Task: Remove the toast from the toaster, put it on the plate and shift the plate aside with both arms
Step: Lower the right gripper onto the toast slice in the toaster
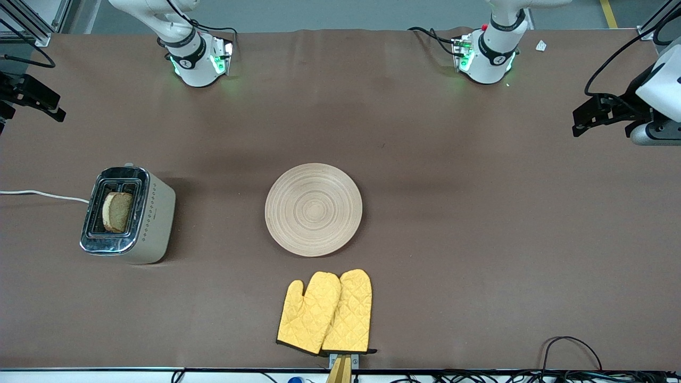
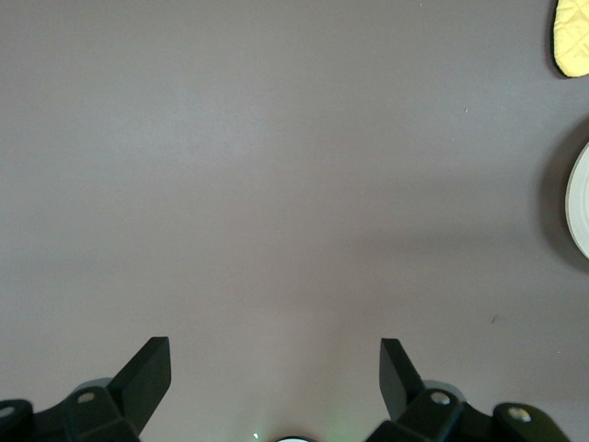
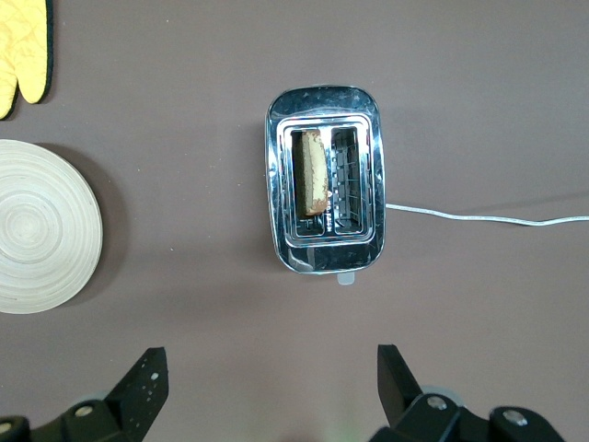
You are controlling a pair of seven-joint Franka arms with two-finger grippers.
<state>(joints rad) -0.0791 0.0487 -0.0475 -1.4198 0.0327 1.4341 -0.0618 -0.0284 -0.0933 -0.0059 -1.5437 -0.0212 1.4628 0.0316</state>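
Observation:
The toast [image 1: 117, 211] stands upright in one slot of a silver and cream toaster [image 1: 154, 218] toward the right arm's end of the table. It also shows in the right wrist view [image 3: 311, 171]. The round beige plate [image 1: 313, 209] lies bare at the table's middle, and shows in the right wrist view [image 3: 37, 226] and at the edge of the left wrist view [image 2: 580, 198]. My right gripper [image 3: 271, 350] is open and empty, high over the table near the toaster [image 3: 322, 249]. My left gripper [image 2: 274, 343] is open and empty over bare table at the left arm's end [image 1: 601, 114].
A pair of yellow oven mitts [image 1: 325, 312] lies nearer to the front camera than the plate. The toaster's white cord [image 1: 42, 194] runs off the table's end. Loose black cables [image 1: 569, 346] lie at the front edge.

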